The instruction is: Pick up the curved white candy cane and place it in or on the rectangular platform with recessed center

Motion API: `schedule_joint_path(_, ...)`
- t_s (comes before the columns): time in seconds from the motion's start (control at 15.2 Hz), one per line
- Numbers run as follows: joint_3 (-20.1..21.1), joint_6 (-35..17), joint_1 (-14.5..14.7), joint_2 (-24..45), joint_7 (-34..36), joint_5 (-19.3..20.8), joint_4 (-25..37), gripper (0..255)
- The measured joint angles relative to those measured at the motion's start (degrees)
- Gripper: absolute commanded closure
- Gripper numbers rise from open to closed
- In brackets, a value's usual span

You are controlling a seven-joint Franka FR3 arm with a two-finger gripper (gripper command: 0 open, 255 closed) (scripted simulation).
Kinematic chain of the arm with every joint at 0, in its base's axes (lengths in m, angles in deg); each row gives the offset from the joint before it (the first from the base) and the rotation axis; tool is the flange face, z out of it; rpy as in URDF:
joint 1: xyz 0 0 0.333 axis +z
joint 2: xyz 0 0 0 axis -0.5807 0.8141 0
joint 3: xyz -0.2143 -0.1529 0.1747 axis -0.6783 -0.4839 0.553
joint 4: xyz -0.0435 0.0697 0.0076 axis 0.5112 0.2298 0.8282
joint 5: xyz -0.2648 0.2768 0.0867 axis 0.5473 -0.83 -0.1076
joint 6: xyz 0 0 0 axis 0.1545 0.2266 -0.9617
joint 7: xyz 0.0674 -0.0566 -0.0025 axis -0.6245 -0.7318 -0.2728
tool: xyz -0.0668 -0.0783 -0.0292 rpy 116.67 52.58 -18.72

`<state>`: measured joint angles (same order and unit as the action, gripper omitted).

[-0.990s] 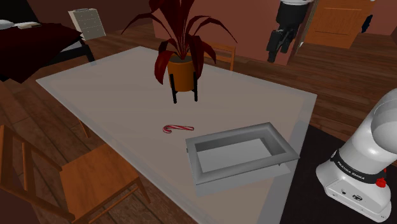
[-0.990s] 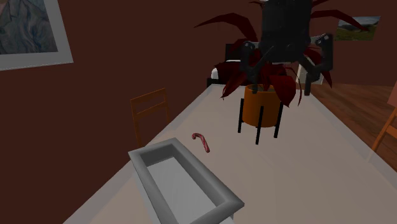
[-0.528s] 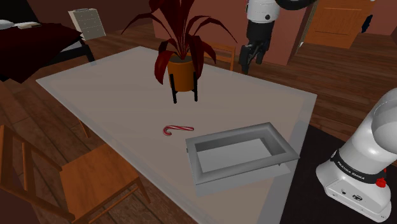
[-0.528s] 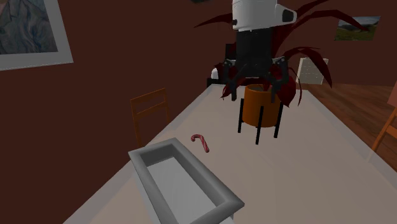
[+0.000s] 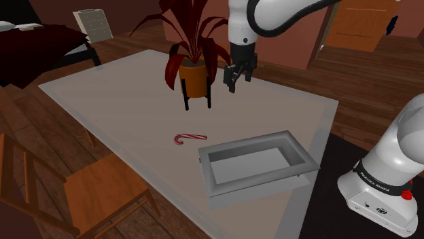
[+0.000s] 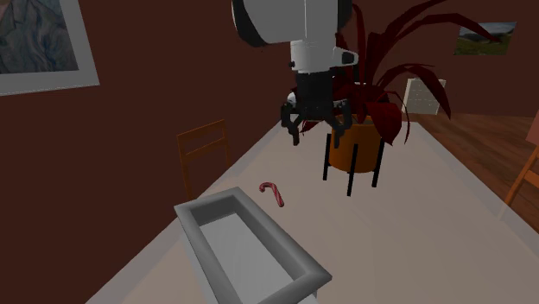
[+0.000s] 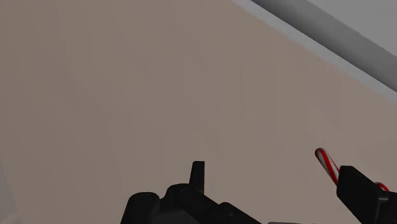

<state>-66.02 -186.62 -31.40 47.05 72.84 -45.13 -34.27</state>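
One potted plant (image 5: 194, 76) stands just beside the tool (image 5: 238, 81), fingers apart

Plainly a home, a dining room by its furnishings: long pale rectangular table (image 5: 109, 95) flanked by brown wooden chairs (image 5: 95, 193), dark-red-leaved plant in an orange pot on a black stand (image 5: 194, 71), framed pictures (image 6: 39, 43) on reddish-brown walls (image 6: 129, 129), wooden plank floor (image 5: 380, 75), brown panelled wooden door (image 5: 360, 24), bed with a dark red cover (image 5: 34, 47) beyond.
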Motion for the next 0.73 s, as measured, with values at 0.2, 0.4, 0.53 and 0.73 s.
schedule_joint_path(0.2,1.7,-1.5,0.7,6.0,3.4,1.9,3.6,0)
schedule_joint_path(0.4,2.9,-2.3,1.8,12.3,6.6,4.3,8.2,0)
schedule_joint_path(0.53,3.5,-2.2,2.8,17.2,8.9,6.1,12.4,0)
schedule_joint_path(0.73,3.7,-2.2,4.6,24.2,11.5,8.9,18.4,0)
